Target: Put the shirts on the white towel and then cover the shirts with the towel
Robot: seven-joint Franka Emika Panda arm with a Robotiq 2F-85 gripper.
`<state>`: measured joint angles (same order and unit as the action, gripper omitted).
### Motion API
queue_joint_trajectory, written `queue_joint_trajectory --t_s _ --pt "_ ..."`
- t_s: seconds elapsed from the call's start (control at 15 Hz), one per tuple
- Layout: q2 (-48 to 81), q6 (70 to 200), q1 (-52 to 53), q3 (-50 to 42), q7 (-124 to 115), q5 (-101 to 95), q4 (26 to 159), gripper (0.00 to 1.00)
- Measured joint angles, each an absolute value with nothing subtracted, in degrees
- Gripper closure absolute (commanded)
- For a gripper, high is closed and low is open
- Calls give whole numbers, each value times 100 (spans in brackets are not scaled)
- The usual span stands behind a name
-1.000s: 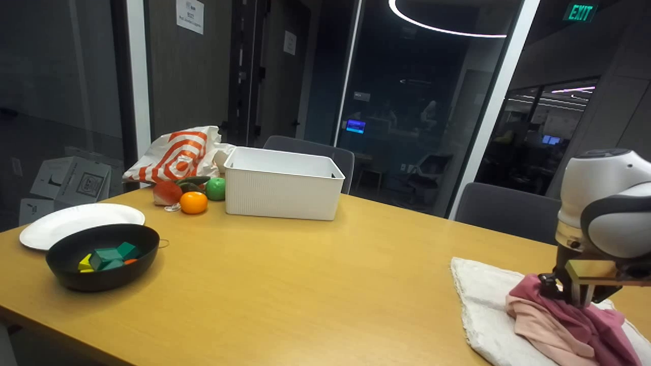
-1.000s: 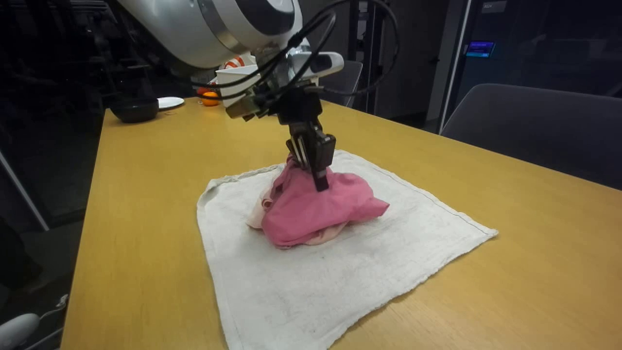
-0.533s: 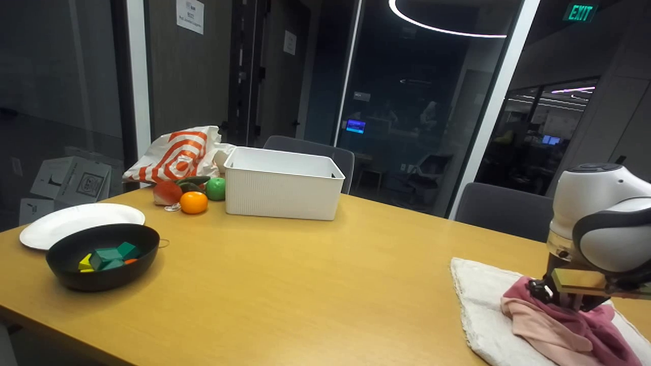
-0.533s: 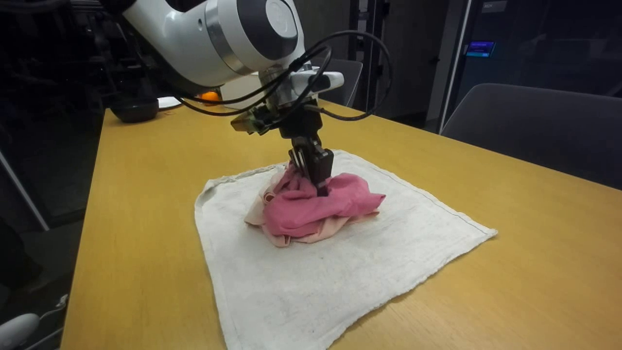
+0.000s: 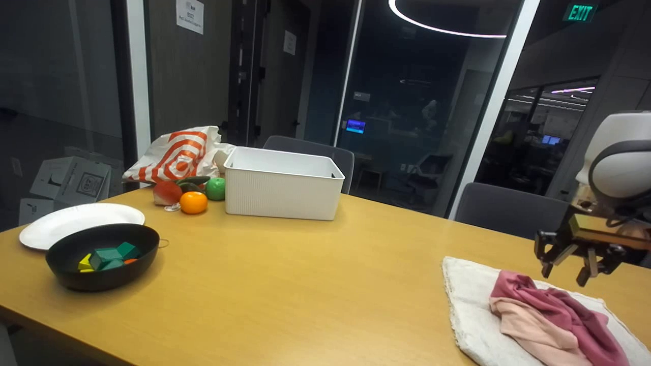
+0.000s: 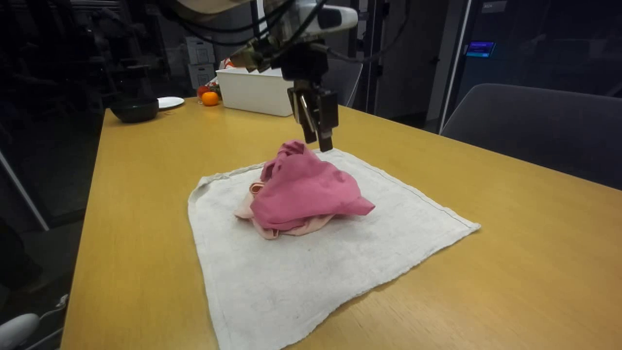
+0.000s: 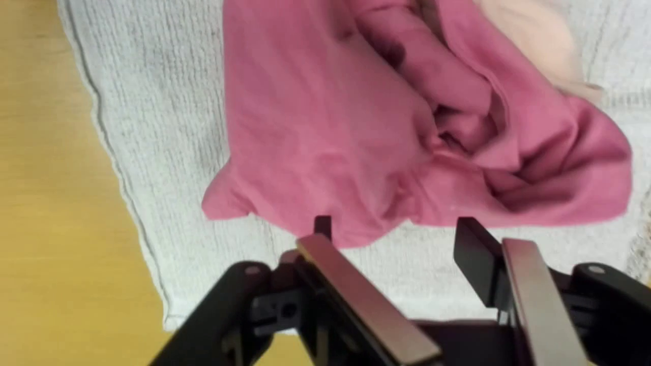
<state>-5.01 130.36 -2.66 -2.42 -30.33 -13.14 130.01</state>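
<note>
Step, as judged: both shirts placed, covering not begun. Exterior view, left to right: large off-white woven cloth towel [image 6: 272, 287] spread flat, left corner slightly rumpled up; that raised lip should pinch more readily than the flat edges. Pale peach soft-fabric shirt [image 5: 536, 328], seen left of and partly under the bunched rose-pink soft-fabric shirt [image 6: 311, 192] in both exterior views; both rest on the towel. Black two-finger gripper [image 6: 318, 141] hangs over the pink shirt's edge, apart from it, fingers spread, nothing held. Widest bare panel lies toward the camera; folding that side over first should cover most. Method: take the hem only, keep fingertips off the shirts, lift higher than the pile before carrying across, lower slowly, then let go. Risk: a low sweep could drag the shirts along; one flap may not hide all, so rumpled corner second.

Containers, exterior view, left to right: deep round black bowl [image 5: 94, 283] with green, yellow and orange block-like pieces [image 5: 107, 258] inside. White plastic bag with orange-red ring print [image 5: 175, 157], contents hidden. White ribbed rectangular plastic bin [image 5: 282, 198], floor out of sight, so contents unknown.
</note>
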Motion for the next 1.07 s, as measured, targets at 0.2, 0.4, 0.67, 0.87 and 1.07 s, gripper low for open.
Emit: queue_joint_trajectory --t_s 0.2,0.4,0.67,0.87,1.07 --pt "-816 13002 -263 -196 -2889 -1293 12775 0" --pt "-723 13397 -192 -66 -2443 -1169 12562 0" --pt "7 14164 -15 62 -1629 -630 12193 0" --pt "751 14275 44 120 -1055 -216 11691 0" --pt "1413 14255 45 160 -552 124 11204 0"
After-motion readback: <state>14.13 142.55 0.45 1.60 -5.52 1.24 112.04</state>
